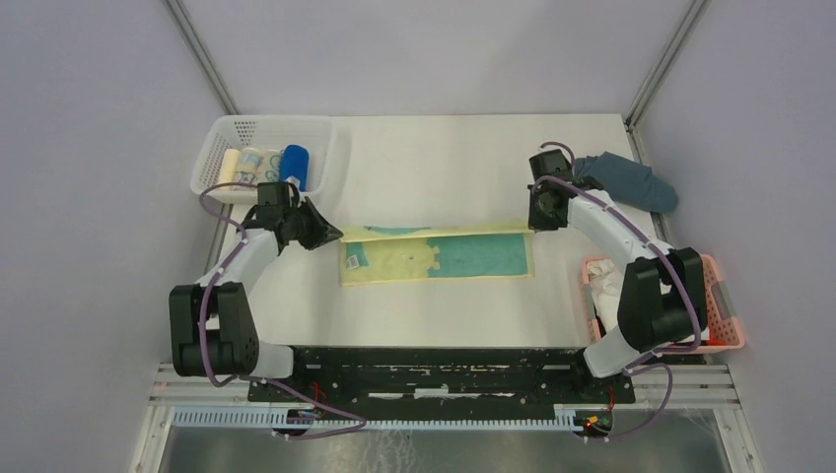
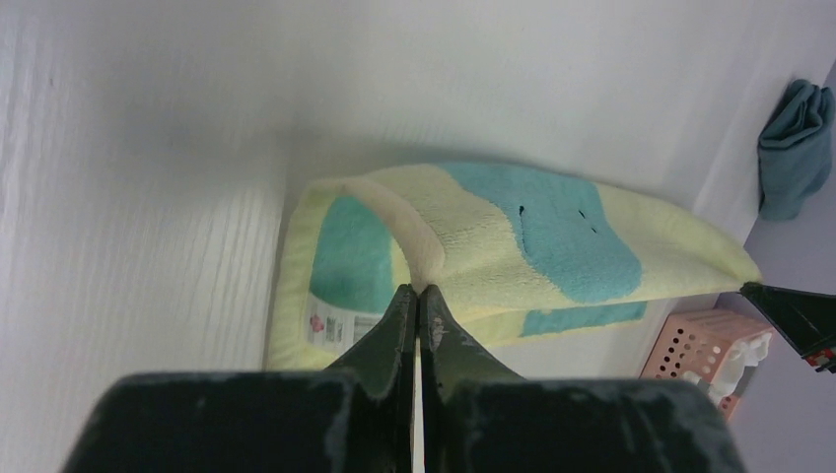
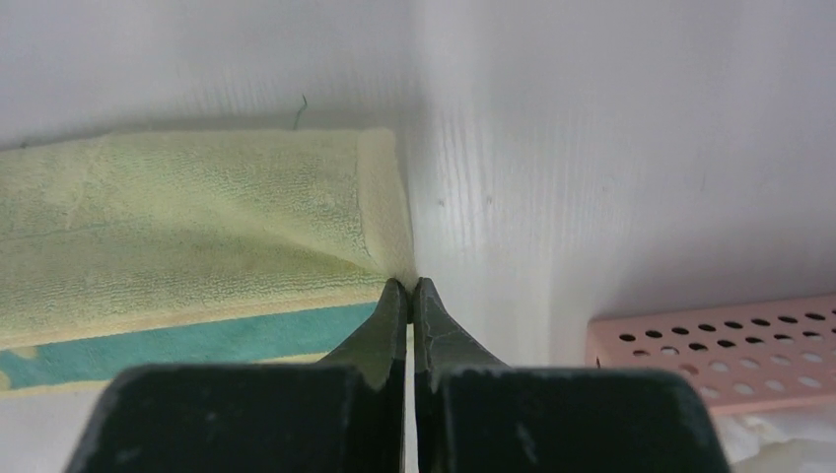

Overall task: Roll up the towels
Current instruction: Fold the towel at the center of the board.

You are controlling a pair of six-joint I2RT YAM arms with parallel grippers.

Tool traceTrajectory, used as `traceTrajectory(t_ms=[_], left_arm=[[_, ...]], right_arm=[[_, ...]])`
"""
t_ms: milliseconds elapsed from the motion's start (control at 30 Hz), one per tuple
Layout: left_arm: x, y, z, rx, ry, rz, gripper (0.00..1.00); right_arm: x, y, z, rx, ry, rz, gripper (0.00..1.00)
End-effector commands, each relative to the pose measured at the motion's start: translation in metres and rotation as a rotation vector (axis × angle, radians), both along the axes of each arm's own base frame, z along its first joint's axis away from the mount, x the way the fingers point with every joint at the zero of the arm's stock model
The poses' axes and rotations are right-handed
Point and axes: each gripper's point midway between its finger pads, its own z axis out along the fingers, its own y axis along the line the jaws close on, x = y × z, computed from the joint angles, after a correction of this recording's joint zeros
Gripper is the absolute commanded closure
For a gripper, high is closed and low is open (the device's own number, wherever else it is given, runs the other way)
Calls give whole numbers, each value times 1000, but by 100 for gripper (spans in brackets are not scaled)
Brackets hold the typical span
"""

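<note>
— Pale yellow with teal patches: where does that towel lie?

— The pale yellow towel (image 1: 434, 256) lies in the middle of the tabletop (image 1: 434, 158). Its long axis runs left to right, with one short end pointing towards each arm. A small label shows near its left end.

— And the two arms?

— The left end effector (image 2: 416, 296) has its fingers pressed together on the towel's far left corner. The right end effector (image 3: 409, 288) pinches the far right corner the same way. Between them the far long edge is lifted off the tabletop and leans over towards the near side, so the fold runs along the long axis. The near long edge lies flat.

— The second towel?

— The blue towel (image 1: 294, 166) sits rolled up in the white basket (image 1: 222, 133) at the far left of the tabletop, just beside some paler rolls (image 1: 246, 166). From above, its length seems to run far to near.

— Anything else out there?

— A slate cloth (image 1: 626, 179) lies bunched at the far right edge, behind the right arm. A pink basket (image 1: 725, 315) stands near that arm's base, with something white in it.
</note>
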Motion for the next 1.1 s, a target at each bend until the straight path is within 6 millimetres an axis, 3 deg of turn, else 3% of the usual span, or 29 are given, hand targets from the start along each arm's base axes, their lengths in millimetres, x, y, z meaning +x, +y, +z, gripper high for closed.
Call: traceTrajectory(t_ms=[0, 167, 367, 500, 667, 800, 933, 1067], left_arm=[[-30, -3, 5, -15, -9, -3, 95], [-58, 2, 1, 5, 9, 40, 96], [-80, 0, -34, -14, 84, 69, 96], [-86, 0, -57, -15, 131, 76, 97], [-88, 4, -68, 0, 153, 105, 97], [-79, 5, -57, 1, 122, 103, 97], [-63, 8, -31, 18, 55, 104, 97], [-35, 9, -8, 11, -8, 105, 97]], right_arm=[[-16, -9, 10, 11, -46, -34, 100], [-43, -11, -5, 27, 5, -50, 100], [-72, -15, -41, 33, 87, -80, 100], [-78, -18, -68, 23, 138, -112, 100], [-72, -9, -83, 59, 175, -120, 100], [-65, -6, -75, 67, 172, -111, 100], [-52, -3, -42, 88, 93, -98, 100], [-25, 1, -11, 89, 10, -77, 100]])
